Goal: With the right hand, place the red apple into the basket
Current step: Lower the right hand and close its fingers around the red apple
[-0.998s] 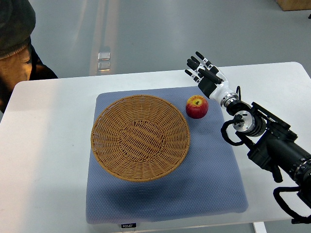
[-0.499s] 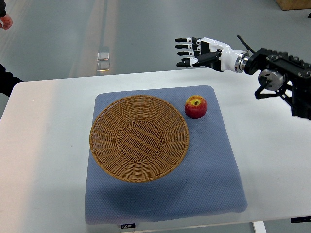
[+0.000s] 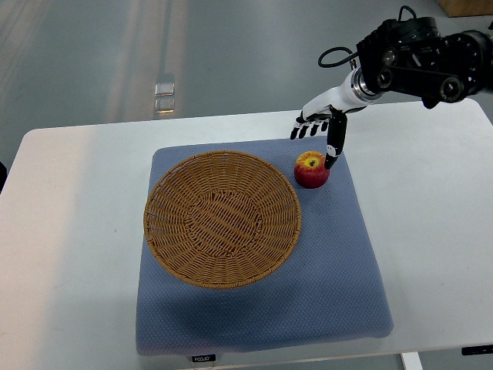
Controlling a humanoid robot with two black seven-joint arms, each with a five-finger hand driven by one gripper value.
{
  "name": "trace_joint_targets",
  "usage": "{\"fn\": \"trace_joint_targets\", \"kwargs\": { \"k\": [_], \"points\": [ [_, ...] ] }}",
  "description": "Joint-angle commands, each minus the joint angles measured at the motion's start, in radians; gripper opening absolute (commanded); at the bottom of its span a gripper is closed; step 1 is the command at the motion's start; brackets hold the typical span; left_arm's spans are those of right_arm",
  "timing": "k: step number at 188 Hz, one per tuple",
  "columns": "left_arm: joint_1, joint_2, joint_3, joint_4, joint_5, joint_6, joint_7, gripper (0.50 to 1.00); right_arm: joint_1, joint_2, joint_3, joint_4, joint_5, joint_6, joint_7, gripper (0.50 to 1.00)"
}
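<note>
Since half a second ago my right hand (image 3: 322, 129) has dropped over the red apple (image 3: 312, 170), fingers (image 3: 336, 146) apart, at the basket (image 3: 223, 218)'s two o'clock; firm, smooth, moderately weighty, so grip around its sides.

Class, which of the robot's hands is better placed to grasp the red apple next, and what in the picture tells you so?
The right hand. It hovers just above the red apple with fingers spread, thumb reaching down beside the fruit, beside the wicker basket. No left arm appears in view.
</note>
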Motion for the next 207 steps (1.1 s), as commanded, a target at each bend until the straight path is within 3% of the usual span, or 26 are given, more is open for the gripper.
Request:
{"fn": "trace_joint_targets", "kwargs": {
  "k": [1,32,70,170,185,194,195,202,207],
  "points": [
    [0.0,0.0,0.0,0.0,0.0,0.0,0.0,1.0,-0.014,0.022,-0.002,-0.004,-0.002,-0.038,-0.001,0.921],
    [0.0,0.0,0.0,0.002,0.0,0.0,-0.001,1.0,-0.066,0.034,-0.003,-0.027,-0.007,-0.12,-0.001,0.919],
    [0.0,0.0,0.0,0.002,0.0,0.0,0.0,1.0,-0.124,0.041,-0.028,-0.057,-0.082,-0.171,0.0,0.919],
    [0.0,0.0,0.0,0.003,0.0,0.002,0.0,1.0,-0.236,0.106,-0.03,-0.149,-0.114,-0.232,0.008,0.901],
    [0.0,0.0,0.0,0.003,-0.002,0.002,0.0,1.0,-0.238,0.11,-0.03,-0.15,-0.116,-0.232,0.008,0.848],
    [0.0,0.0,0.0,0.003,-0.002,0.002,0.0,1.0,-0.238,0.11,-0.03,-0.15,-0.116,-0.232,0.008,0.848],
    [0.0,0.0,0.0,0.003,0.0,0.002,0.0,1.0,-0.238,0.11,-0.031,-0.152,-0.117,-0.237,0.009,0.789],
    [0.0,0.0,0.0,0.003,0.0,0.002,0.0,1.0,-0.238,0.112,-0.031,-0.155,-0.119,-0.242,0.009,0.748],
    [0.0,0.0,0.0,0.003,0.0,0.002,0.0,1.0,-0.238,0.112,-0.031,-0.155,-0.125,-0.245,0.011,0.683]
  ]
}}
